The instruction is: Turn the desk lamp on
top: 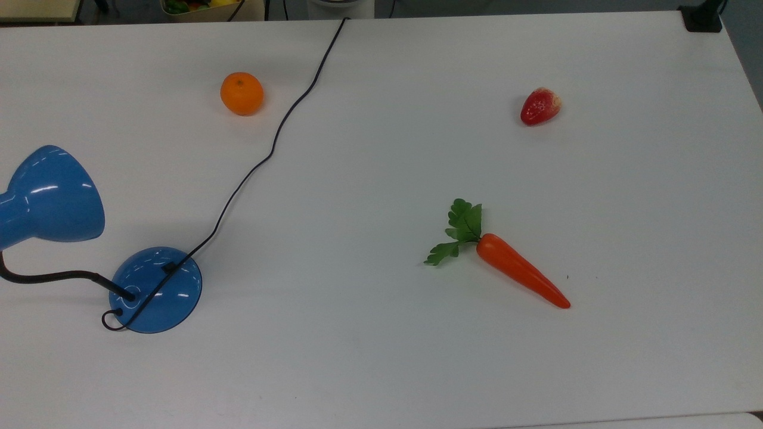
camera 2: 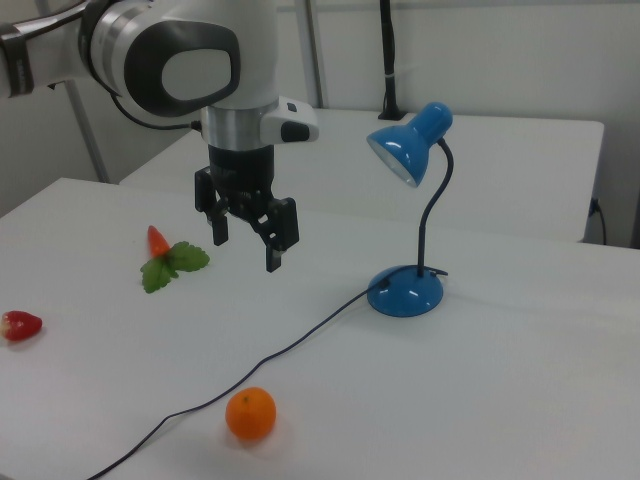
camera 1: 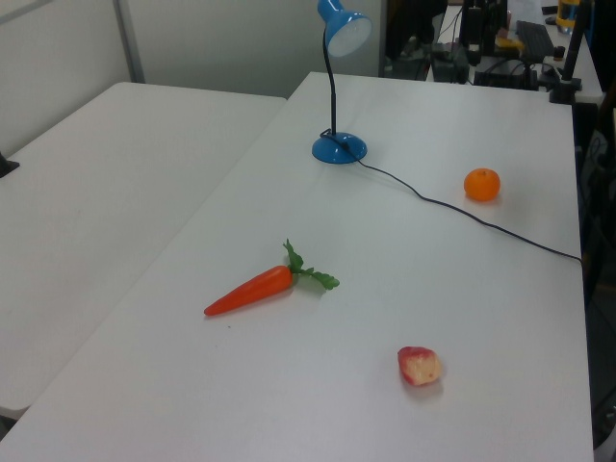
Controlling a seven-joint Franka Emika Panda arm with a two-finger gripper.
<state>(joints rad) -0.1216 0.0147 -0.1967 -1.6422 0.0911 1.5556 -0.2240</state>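
The white table [top: 381, 357] takes up most of each view, and a second table [camera 1: 87, 192] stands just beside it on the left view's left. The arm [camera 2: 170, 60] comes in from the right view's upper left, its far links cut off by the frame edge, and its wrist points straight down. The gripper [camera 2: 245, 240] hangs above the table with its fingers [camera 2: 272, 258] spread apart and nothing between them, well apart from the lamp [camera 2: 410, 200], which stands on the right view's right. In the top view the lamp [top: 89, 238] sits at the left edge: part of the shade [top: 53, 193] runs out of frame, the neck bends out of frame and back, and the bulb side is hidden. The round base [top: 156, 290] rests flat on the table, with a small black switch [top: 168, 267] on its dome, hard to make out in the other views. The cord [top: 274, 140] loops at the base, crosses the dome and trails over the table to the top view's upper edge, passing near the orange [top: 242, 93] without touching it. The carrot [top: 518, 275] lies on its side right of centre in the top view, leaves toward the lamp; in the right view the gripper stands beside it and most of its body is hidden behind its own leaves. The strawberry [top: 540, 106] lies alone toward the top view's upper right, and is partly cut off at the right view's left edge.
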